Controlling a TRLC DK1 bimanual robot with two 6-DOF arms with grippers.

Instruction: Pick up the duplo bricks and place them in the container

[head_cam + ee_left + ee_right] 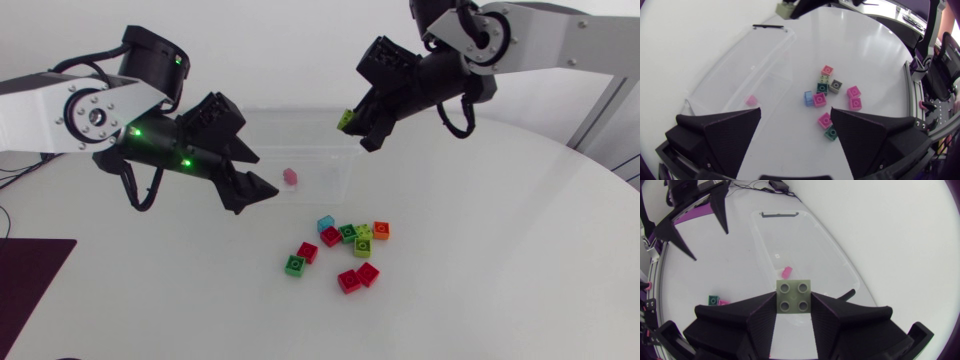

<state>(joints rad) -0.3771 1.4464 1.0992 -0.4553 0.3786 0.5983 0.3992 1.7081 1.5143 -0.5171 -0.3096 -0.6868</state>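
A clear plastic container (300, 112) stands at the back middle of the table, with one pink brick (291, 178) lying inside it. My left gripper (255, 196) hangs open and empty over the container's near left side. In the left wrist view the pink brick (751, 100) shows in the container (740, 60) ahead of the left gripper (796, 137). My right gripper (358, 133) is shut on a yellow-green brick (345, 122) above the container's right end. The right wrist view shows that brick (794, 296) clamped between the fingers, over the container (810, 235).
Several loose bricks lie in front of the container: blue (326, 223), red (330, 236), green (294, 265), orange (381, 230), and two more red ones (357, 278). A dark mat (30, 290) lies at the table's left edge.
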